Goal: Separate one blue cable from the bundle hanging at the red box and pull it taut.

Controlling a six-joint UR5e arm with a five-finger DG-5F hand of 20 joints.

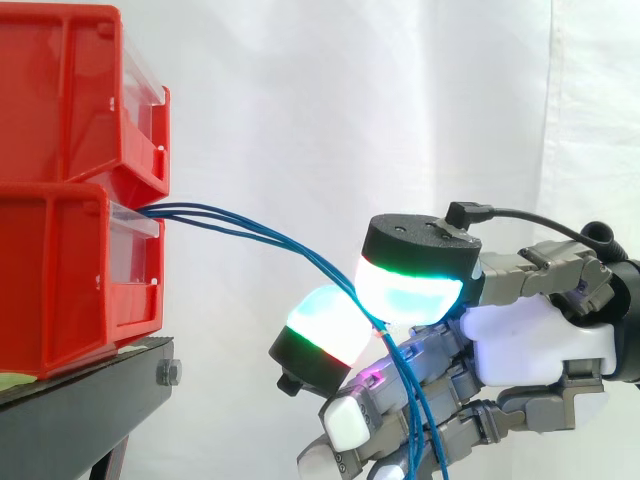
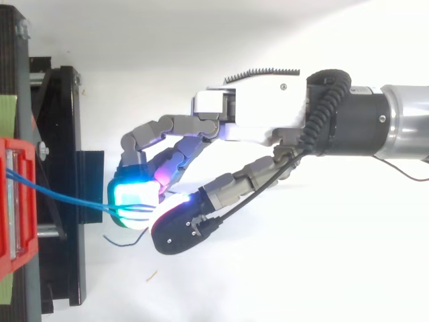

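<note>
A: Stacked at 9 o'clock in the side view, on the black stand (image 1: 90, 385)?

B: Yes: upper red bin (image 1: 70, 90) sitting on lower red bin (image 1: 60, 280). Cannot see into either.

A: Anything coming out?

B: Blue cables (image 1: 250, 225), a few strands together. Leaving the top of the lower red bin's front, then curving down toward 4 o'clock to the hand (image 1: 530, 345).

A: Entering from 3 o'clock?

B: Yes, reaching toward 9 o'clock. Clamped on the blue cables between two glowing fingertips (image 1: 410, 290), cyan and green. Cannot tell the number of strands caught. Below the pinch, dropping past the curled lower fingers toward 6 o'clock and off the edge.

A: And from the top view?

B: Same pinch, just off the stand's 3 o'clock side, clear of the bins.
</note>
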